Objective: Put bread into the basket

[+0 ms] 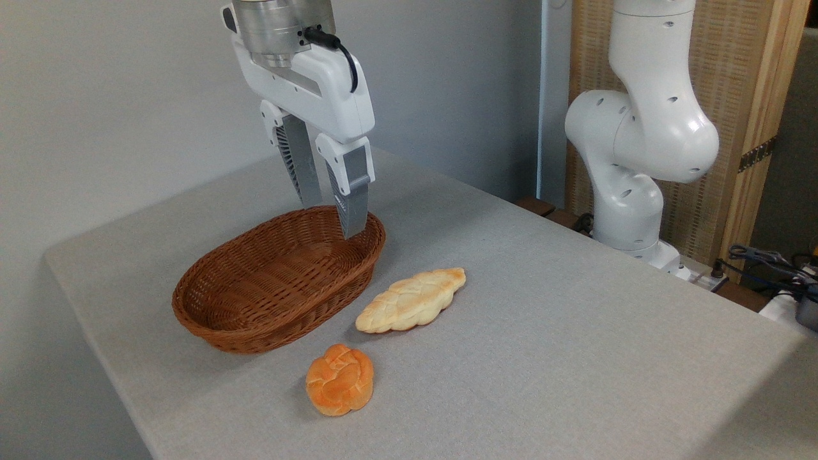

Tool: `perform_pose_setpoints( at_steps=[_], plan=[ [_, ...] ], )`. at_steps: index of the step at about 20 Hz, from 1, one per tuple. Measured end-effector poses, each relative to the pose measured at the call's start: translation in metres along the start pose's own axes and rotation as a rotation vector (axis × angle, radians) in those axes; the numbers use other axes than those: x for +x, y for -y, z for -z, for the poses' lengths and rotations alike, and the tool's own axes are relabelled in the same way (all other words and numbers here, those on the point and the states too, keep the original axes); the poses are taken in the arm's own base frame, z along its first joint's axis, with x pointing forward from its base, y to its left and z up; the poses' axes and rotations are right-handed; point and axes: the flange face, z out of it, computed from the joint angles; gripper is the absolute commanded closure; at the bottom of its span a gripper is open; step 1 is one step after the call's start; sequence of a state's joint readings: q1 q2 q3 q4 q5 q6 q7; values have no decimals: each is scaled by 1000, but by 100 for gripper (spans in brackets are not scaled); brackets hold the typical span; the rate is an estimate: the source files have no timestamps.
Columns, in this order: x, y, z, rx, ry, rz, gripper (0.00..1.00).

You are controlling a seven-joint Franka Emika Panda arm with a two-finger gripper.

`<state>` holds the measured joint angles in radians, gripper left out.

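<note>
The gripper hangs spread and empty over the basket's one-o'clock rim; the bread lies at its three o'clock.

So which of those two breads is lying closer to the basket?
The long, pale braided loaf, lying just right of the basket. The small round orange bun sits farther out, toward the table's front edge.
</note>
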<state>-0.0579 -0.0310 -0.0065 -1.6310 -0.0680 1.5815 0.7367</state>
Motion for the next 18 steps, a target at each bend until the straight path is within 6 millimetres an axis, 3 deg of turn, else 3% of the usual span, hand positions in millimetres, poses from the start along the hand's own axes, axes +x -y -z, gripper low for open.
perform_pose_setpoints(
  at_steps=[6, 9, 12, 13, 15, 18],
  plan=[
    [-2, -1, 3, 3, -4, 0, 0],
    [-3, -5, -7, -14, 4, -1, 0],
    [-2, -35, -27, -2, -22, -42, 0],
    [-4, -54, -40, 10, -35, -69, 0],
    [-23, -77, -62, 12, -50, -104, 0],
    [-70, -86, -100, -26, -27, -196, 0]
  ],
)
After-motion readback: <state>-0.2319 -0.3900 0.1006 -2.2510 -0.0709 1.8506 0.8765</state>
